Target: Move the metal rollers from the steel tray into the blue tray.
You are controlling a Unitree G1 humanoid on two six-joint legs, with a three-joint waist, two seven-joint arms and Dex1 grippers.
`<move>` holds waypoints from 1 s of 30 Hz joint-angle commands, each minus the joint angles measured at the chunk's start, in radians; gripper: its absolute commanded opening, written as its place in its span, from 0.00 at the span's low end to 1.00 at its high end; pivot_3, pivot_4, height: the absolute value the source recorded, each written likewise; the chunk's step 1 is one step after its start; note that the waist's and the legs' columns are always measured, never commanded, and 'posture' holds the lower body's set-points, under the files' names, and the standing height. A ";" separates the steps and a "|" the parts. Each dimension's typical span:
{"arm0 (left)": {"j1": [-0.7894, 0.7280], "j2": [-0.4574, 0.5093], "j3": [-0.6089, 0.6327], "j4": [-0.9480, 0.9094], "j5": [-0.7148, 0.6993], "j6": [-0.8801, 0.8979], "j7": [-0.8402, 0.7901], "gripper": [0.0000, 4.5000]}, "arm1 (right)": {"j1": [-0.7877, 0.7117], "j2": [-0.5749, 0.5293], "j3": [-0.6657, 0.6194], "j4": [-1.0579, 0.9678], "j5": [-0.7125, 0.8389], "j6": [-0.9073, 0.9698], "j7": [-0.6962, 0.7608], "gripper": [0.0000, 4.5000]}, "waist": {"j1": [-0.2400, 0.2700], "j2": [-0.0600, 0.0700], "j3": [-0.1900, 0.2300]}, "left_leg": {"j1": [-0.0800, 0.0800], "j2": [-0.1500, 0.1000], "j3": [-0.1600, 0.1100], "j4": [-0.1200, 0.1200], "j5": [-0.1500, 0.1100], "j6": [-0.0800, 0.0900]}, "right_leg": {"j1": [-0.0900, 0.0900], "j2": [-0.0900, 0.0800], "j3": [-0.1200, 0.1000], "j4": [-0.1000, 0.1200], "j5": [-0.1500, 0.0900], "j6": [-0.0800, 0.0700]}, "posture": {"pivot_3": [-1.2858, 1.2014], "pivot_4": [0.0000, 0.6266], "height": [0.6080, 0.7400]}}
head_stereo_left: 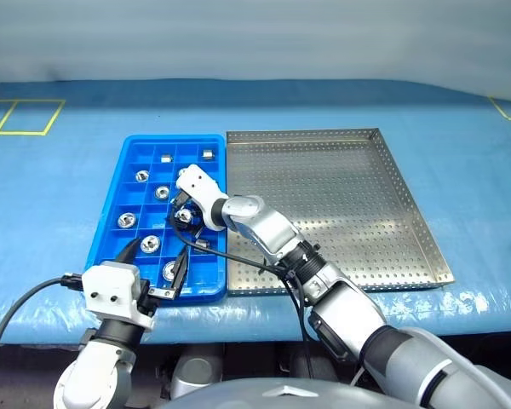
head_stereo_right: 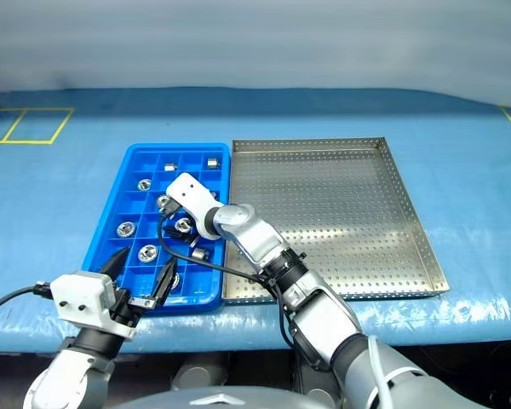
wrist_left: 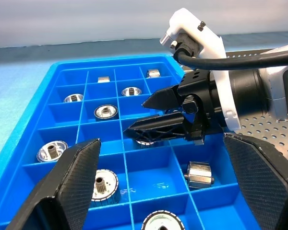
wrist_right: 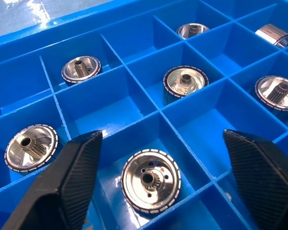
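Note:
The blue tray (head_stereo_left: 111, 210) lies left of the steel tray (head_stereo_left: 324, 204), whose perforated floor is bare. Several metal rollers sit singly in the blue compartments, such as one (head_stereo_left: 126, 221) near the left wall. My right gripper (wrist_right: 162, 137) hangs open low over the tray's middle. Below the gap between its fingers a roller (wrist_right: 151, 180) lies flat in a compartment, touching neither finger. My left gripper (head_stereo_left: 160, 249) is open at the tray's near edge, holding nothing; from its wrist I see the right gripper (wrist_left: 137, 116) ahead.
Both trays rest on a blue cloth-covered table (head_stereo_left: 60, 187). Yellow tape marks (head_stereo_left: 21, 117) lie at the far left. A black cable (head_stereo_left: 238, 256) runs along my right arm across the blue tray's right rim.

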 commanded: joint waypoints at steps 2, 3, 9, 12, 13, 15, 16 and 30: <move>-0.029 0.017 0.039 0.002 -0.029 0.014 -0.018 1.00 | 0.017 0.041 -0.054 -0.161 0.033 0.022 -0.010 0.99 | -0.011 0.000 0.000 | 0.000 0.000 0.000 0.000 0.000 0.000 | -0.001 0.000 0.000 0.000 0.000 0.000 | 0.66 0.24 1.00; -0.043 0.021 0.051 0.008 -0.029 0.019 -0.019 1.00 | 0.030 0.027 -0.064 -0.196 0.038 0.025 -0.011 0.99 | -0.016 0.000 0.000 | 0.000 0.000 0.000 0.000 0.000 0.000 | 0.000 0.000 0.000 0.000 0.000 0.000 | 0.65 0.24 1.00; -0.164 0.045 0.131 0.064 -0.043 0.070 -0.009 1.00 | 0.138 -0.070 -0.135 -0.405 0.056 0.054 -0.004 0.99 | -0.044 0.000 0.000 | 0.000 0.000 0.000 0.001 0.000 0.000 | 0.001 -0.001 0.000 0.000 0.000 0.000 | 0.61 0.24 1.00; -0.248 0.057 0.160 0.108 -0.044 0.106 -0.001 1.00 | 0.201 -0.124 -0.153 -0.496 0.063 0.077 0.001 0.99 | -0.069 0.000 0.000 | 0.000 -0.001 0.000 0.002 0.000 0.000 | 0.001 -0.001 0.000 0.000 0.001 0.001 | 0.59 0.24 1.00; -0.285 0.062 0.168 0.127 -0.045 0.120 0.001 1.00 | 0.227 -0.146 -0.157 -0.527 0.067 0.086 0.009 0.99 | -0.076 0.000 0.000 | 0.000 -0.001 0.000 0.002 0.000 0.000 | 0.001 -0.001 0.000 0.000 0.001 0.001 | 0.58 0.24 1.00; -0.344 0.070 0.180 0.158 -0.051 0.142 -0.001 1.00 | 0.265 -0.179 -0.158 -0.575 0.068 0.098 0.016 0.99 | -0.097 -0.001 -0.001 | 0.000 0.000 0.000 0.002 0.000 0.000 | 0.001 -0.001 0.000 0.000 0.002 0.000 | 0.56 0.24 1.00; -0.383 0.078 0.179 0.180 -0.049 0.151 -0.006 1.00 | 0.287 -0.197 -0.163 -0.600 0.068 0.105 0.014 0.99 | -0.106 -0.001 -0.001 | 0.000 0.000 0.000 0.002 0.000 0.000 | 0.002 -0.001 0.000 0.001 0.003 -0.001 | 0.55 0.24 1.00; -0.624 0.097 0.107 0.390 -0.044 0.154 -0.078 1.00 | 0.528 -0.391 -0.220 -0.851 0.088 0.053 0.034 0.99 | -0.210 -0.001 -0.001 | 0.001 -0.001 0.002 0.003 0.000 0.000 | 0.004 -0.001 0.003 -0.001 0.009 0.005 | 0.48 0.24 1.00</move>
